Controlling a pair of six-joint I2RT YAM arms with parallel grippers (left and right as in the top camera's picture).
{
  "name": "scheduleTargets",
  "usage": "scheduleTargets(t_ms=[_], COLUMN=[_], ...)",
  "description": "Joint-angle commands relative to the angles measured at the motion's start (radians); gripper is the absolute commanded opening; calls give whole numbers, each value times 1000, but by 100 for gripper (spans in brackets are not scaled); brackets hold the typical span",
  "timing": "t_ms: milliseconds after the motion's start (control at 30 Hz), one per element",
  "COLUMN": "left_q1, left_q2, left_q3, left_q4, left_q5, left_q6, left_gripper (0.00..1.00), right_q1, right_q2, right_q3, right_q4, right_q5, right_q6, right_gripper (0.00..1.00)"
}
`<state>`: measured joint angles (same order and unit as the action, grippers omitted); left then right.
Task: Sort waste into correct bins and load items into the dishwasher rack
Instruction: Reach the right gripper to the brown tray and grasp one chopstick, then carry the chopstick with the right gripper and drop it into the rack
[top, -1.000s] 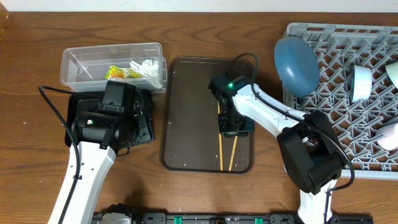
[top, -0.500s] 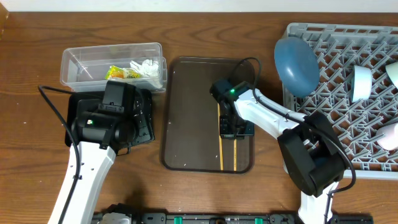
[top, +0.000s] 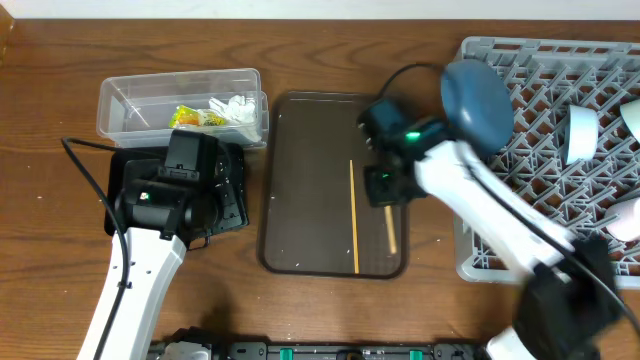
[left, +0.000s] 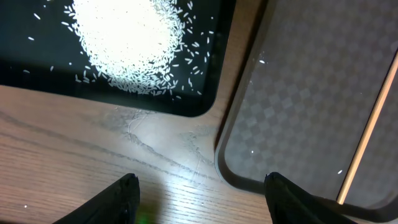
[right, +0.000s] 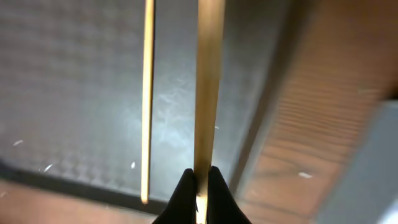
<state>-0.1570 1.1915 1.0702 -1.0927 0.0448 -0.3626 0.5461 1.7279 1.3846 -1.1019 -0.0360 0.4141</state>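
1. Overhead view: the wrapper (top: 190, 117) and tissue (top: 232, 106) lie in the clear tub (top: 130, 105), and the blue dish (top: 478, 105) stands in the rack (top: 560, 190).
2. The rice (left: 127, 43) sits in the black tray (left: 211, 93). The left gripper (left: 199, 199) hangs beside it, jaws apart and empty.
3. The right gripper (right: 200, 180) is clamped on one chopstick (right: 208, 74) above the right edge of the brown tray (top: 310, 180). The other chopstick (right: 148, 93) lies on that tray. I judge that only these two are left to load.

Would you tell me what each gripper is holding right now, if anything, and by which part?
The right gripper pinches one chopstick across its shaft, a long stretch reaching past the fingertips. The left gripper is open and holds nothing.
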Motion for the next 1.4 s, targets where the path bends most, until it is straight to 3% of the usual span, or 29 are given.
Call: scheduleTargets(t_ms=[0,300,633,1267,1367], left_q1=[6,6,6,6,6], left_q2=[6,6,6,6,6], left_q3=[-9,-9,-9,-9,-9], left_q4=[-2,-2,-2,-2,-2], left_q5=[-19,-19,-19,-19,-19], left_q6=[5,5,5,5,5], left_gripper=[67,67,67,67,67], right_q1=[-70,-296,-499,-579,-579], right_q2=[-108,-155,-155,-155,-155], right_q3=[16,13,9,-172,-195], right_q4=[-48,-190,-154,12,40], right_q5=[50,168,201,302,302], right_q6=[-106,-212,-299,-389,-385], right_gripper=[1,1,1,1,8])
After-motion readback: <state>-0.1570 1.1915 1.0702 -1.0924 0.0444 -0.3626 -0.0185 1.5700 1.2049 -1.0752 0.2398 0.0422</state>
